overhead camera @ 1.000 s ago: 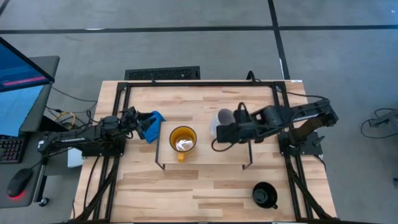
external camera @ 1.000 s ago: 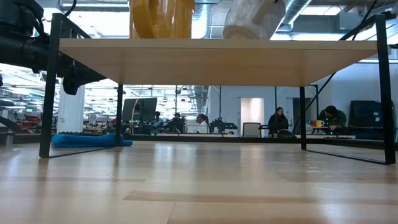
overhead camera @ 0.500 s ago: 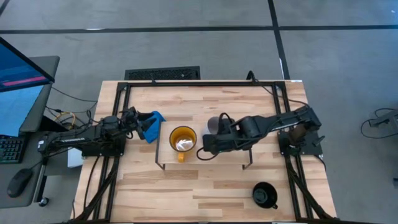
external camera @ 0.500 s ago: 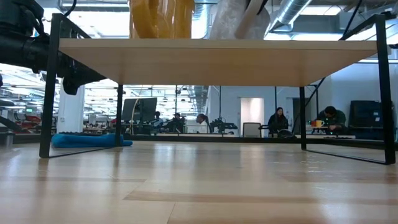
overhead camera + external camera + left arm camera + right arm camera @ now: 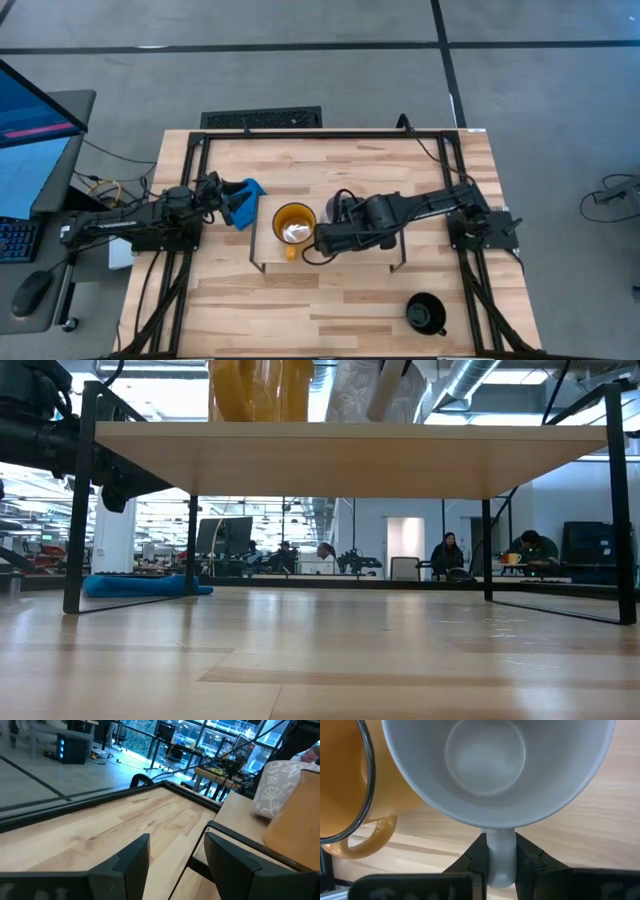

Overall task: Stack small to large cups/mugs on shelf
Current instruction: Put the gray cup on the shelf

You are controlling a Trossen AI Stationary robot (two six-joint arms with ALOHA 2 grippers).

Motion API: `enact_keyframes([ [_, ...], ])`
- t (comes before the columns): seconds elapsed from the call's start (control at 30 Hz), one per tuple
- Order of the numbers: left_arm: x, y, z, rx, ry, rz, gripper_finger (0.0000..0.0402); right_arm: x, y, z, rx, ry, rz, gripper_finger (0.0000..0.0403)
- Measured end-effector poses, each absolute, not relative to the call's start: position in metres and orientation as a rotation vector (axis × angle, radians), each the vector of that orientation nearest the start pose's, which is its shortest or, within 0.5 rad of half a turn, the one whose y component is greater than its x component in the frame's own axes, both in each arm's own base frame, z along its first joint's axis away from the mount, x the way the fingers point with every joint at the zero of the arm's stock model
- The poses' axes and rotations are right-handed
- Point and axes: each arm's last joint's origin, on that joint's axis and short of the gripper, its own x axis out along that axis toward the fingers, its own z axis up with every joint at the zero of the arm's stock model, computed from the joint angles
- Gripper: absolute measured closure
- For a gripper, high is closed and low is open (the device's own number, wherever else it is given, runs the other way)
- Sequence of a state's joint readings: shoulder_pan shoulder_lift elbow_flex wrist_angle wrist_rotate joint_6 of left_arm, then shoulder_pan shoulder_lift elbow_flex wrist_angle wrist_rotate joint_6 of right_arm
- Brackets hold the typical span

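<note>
**Right gripper carries the grey-white mug by its handle, beside the yellow mug on the shelf**

The right gripper [image 5: 501, 862] is clamped narrowly on the handle of the pale grey-white mug [image 5: 495, 770], one dark finger on each side of the handle loop. In the overhead view this gripper [image 5: 335, 236] sits over the middle of the shelf [image 5: 372, 257], just right of the yellow-orange mug [image 5: 293, 224]. The wrist view looks into the grey mug's empty bowl, with the yellow mug's rim and handle close alongside; whether the two touch cannot be told. In the low view the grey mug [image 5: 362, 390] is tilted above the shelf board, right of the yellow one.

The left gripper [image 5: 222, 196] waits with fingers partly open at the shelf's left end, near a blue cloth [image 5: 247, 196]. The glossy black mug [image 5: 426, 313] stands on the tabletop [image 5: 300, 310], near and to the right, well apart from the shelf.

These mugs look like glazed ceramic: rigid, fairly heavy, smooth and likely slippery, and liable to chip if knocked together. The handle is probably the safest hold, though a mug held there can swing, so lowering one into another calls for slow, level movement.
</note>
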State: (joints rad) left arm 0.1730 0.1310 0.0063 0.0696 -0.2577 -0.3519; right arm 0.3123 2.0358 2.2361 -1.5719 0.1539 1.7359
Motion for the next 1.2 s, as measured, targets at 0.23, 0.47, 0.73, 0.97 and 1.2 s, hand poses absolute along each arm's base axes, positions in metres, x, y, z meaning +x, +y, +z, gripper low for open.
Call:
enact_keyframes([
  [0.23,0.1018,0.0249,0.1616,-0.348,-0.018,0.423,0.0223,0.3684,0.1164,0.3533,1.17,1.029,-0.996,0.0333],
  [0.47,0.1018,0.0248,0.1616,-0.348,-0.016,0.419,0.0223,0.3683,0.1166,0.3533,1.174,1.035,-0.995,0.0333],
  [0.73,0.1018,0.0248,0.1616,-0.348,-0.016,0.419,0.0223,0.3689,0.1147,0.3529,1.183,1.04,-0.999,0.0321],
  [0.97,0.1018,0.0248,0.1616,-0.349,-0.017,0.419,0.0223,0.3688,0.1147,0.3528,1.182,1.053,-0.992,0.033],
  [1.2,0.1018,0.0248,0.1616,-0.352,-0.017,0.419,0.0223,0.3689,0.1145,0.3527,1.182,1.058,-0.989,0.032],
])
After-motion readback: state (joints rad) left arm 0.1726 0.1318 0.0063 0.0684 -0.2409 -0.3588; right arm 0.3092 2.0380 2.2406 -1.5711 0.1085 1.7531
